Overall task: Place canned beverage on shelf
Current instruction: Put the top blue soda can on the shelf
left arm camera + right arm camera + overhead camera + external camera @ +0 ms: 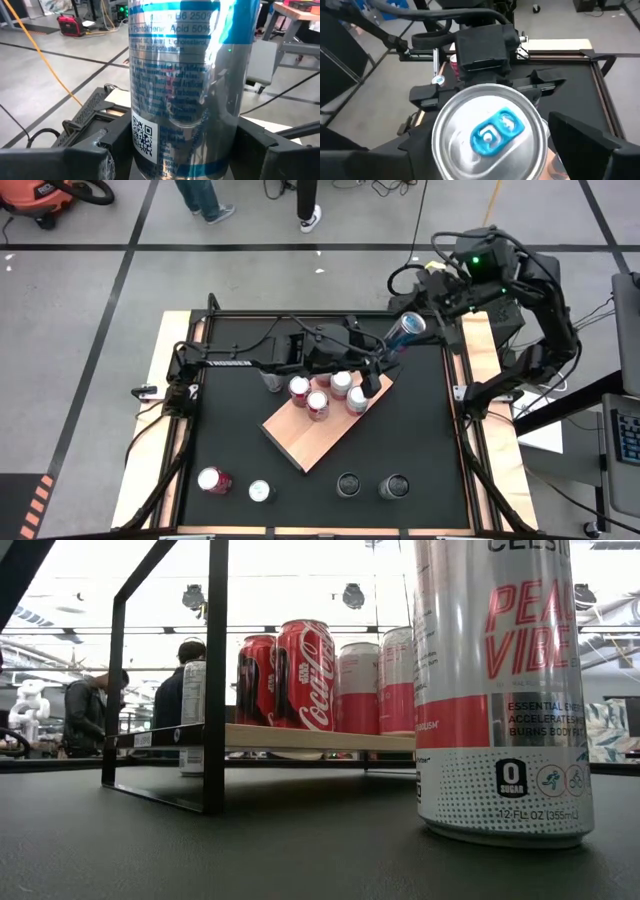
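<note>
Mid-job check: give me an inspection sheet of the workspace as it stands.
Surface: black tabletop, no spills seen.
Job's things: shelf angled mid-table with five cans on it; blue-tab can up in the air.
Clutter: at least four loose cans on the tabletop, off the shelf.
Hands: left hand shut on the blue-tab can; right hand open around its top.
Cables: black leads along the left arm.
Surroundings: people's legs beyond the table.
</note>
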Action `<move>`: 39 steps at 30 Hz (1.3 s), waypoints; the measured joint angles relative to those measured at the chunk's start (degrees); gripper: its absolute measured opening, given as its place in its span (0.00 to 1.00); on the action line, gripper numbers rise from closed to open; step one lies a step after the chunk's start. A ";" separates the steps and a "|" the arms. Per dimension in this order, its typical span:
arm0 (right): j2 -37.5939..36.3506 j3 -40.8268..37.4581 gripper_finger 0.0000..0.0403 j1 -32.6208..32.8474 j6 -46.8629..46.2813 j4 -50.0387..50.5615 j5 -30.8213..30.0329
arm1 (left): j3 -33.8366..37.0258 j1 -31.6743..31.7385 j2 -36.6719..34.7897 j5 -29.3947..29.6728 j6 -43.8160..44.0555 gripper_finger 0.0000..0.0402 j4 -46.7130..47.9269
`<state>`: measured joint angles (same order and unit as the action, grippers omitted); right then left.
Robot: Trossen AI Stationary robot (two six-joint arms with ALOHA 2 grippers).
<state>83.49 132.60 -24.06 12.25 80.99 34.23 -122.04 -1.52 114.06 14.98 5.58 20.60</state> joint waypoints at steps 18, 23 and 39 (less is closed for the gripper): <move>0.16 0.04 0.63 4.16 -0.63 3.90 -1.68 | 0.00 0.48 0.00 -4.57 -0.10 0.60 2.07; 0.40 0.04 0.55 4.27 -0.55 3.97 -2.00 | 0.00 0.49 0.00 -4.55 0.35 0.60 2.52; 0.54 0.02 0.54 4.31 3.82 4.95 -3.03 | -0.07 -0.41 -0.43 -3.75 -1.53 0.77 1.82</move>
<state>84.03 132.62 -19.75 16.07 85.93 31.20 -122.11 -1.93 113.63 11.23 4.05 22.42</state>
